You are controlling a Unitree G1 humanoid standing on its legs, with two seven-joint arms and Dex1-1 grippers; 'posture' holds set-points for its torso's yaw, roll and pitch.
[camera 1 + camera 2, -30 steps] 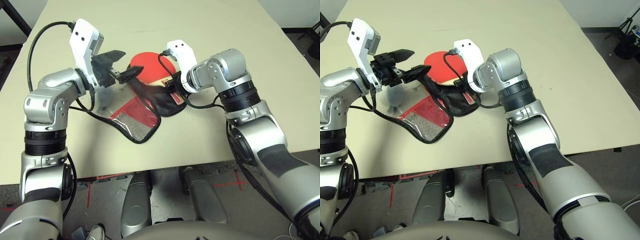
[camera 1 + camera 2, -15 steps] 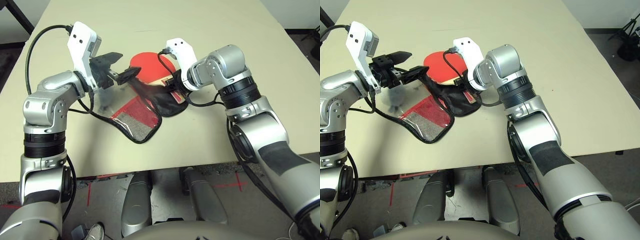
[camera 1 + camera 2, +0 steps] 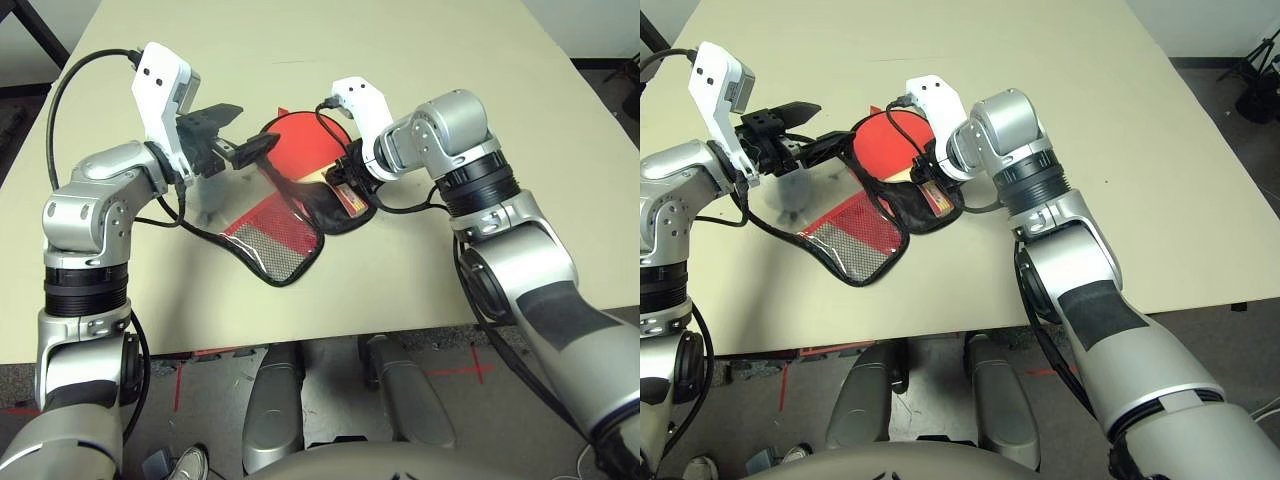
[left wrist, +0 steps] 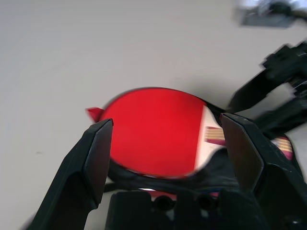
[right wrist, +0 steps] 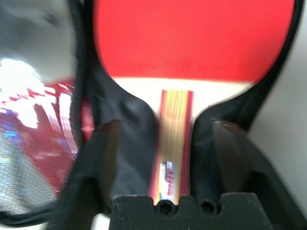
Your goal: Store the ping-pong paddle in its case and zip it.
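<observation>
At the left, the left end effector (image 3: pixel 232 133) is level with its fingers spread, the lower one above the case (image 3: pixel 278 228), whose red mesh flap trails open on the bench (image 3: pixel 480 120). The ping-pong paddle (image 3: pixel 305 142) lies in the case's open half, blade away from the robot, handle toward it. At the right, the right end effector (image 5: pixel 163 143) is spread, straddling the handle without gripping, so it is the nearer arm.
</observation>
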